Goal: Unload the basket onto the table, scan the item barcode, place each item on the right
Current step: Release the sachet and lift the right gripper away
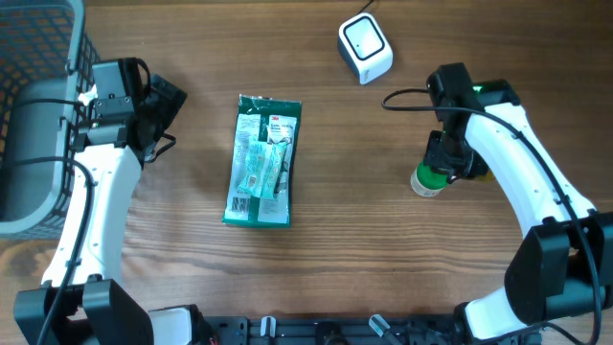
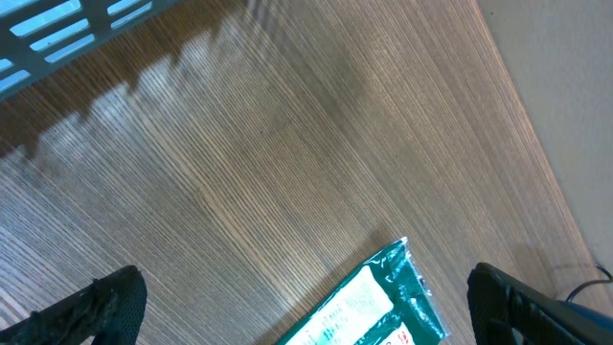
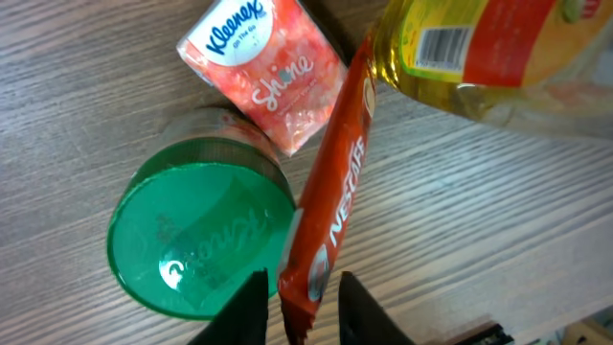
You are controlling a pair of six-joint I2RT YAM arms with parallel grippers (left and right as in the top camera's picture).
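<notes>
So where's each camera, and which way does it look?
Overhead: above the table, looking straight down; left arm and right arm show.
Left wrist: on the left arm, facing down at wood; open fingertips show.
Right wrist: on the right arm, facing down at a green-lidded jar; fingers flank an orange sachet.
Shared: overhead and left wrist both see the green packet.

White arms (image 1: 101, 211) — black joints (image 1: 448, 84), cables (image 1: 402, 95).
</notes>
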